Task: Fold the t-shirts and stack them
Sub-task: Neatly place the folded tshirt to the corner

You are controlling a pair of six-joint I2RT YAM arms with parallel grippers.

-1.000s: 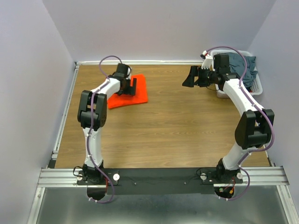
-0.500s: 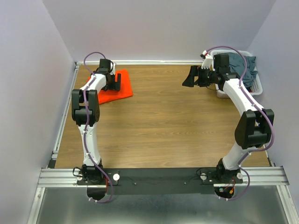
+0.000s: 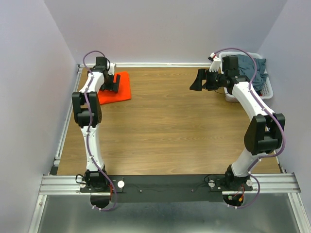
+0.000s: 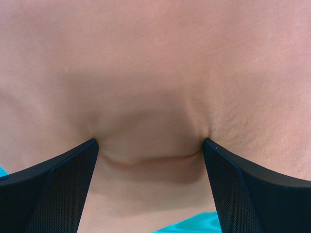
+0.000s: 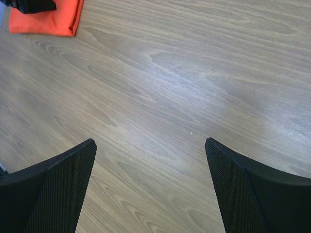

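A folded orange-red t-shirt (image 3: 124, 88) lies flat at the table's back left. My left gripper (image 3: 115, 81) stands open on top of it, both fingertips pressed down into the cloth (image 4: 155, 73), which dimples between them; the left gripper (image 4: 150, 145) pinches nothing. Dark blue-grey t-shirts (image 3: 256, 70) are heaped in the white basket (image 3: 268, 90) at the back right. My right gripper (image 3: 198, 80) hovers open over bare wood just left of the basket, empty (image 5: 150, 145). The right wrist view shows the orange t-shirt (image 5: 46, 17) far off.
The wooden table (image 3: 175, 126) is bounded by a metal rail on the left and grey walls at the back and sides. The basket sits in the far right corner against the wall.
My left gripper has slid left and back, dragging the orange t-shirt with it toward the back left corner. The right arm has not moved.
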